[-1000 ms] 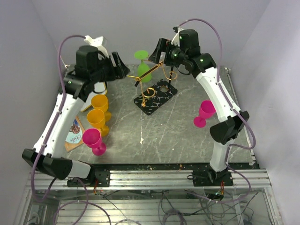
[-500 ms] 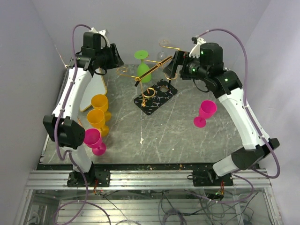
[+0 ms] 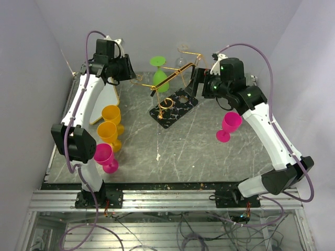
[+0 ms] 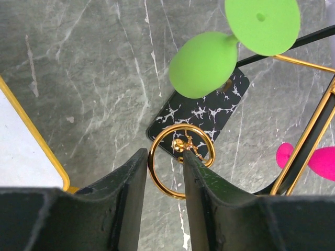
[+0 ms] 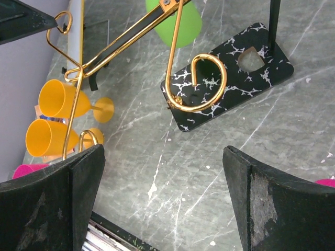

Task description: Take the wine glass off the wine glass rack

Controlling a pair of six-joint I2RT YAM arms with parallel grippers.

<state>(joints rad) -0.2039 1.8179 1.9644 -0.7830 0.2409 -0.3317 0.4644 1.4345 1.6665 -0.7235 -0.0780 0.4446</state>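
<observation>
Grey veined stone covers the bench (image 3: 209, 157), and the wine glass rack (image 3: 175, 107) stands toward its far side on a black marbled base. From the rack's gold rail hangs the green wine glass (image 3: 160, 78), foot up and bowl down, its long axis near vertical with the rim facing the base. It looks like light, stiff, smooth plastic, so I judge the bowl, or the stem just under the foot, the best hold, then a slide along the rail. Left of the rack the left end effector (image 4: 163, 154) shows a narrow gap and pinches nothing visible; right of the rack the right end effector (image 5: 163, 150) is spread wide and empty
</observation>
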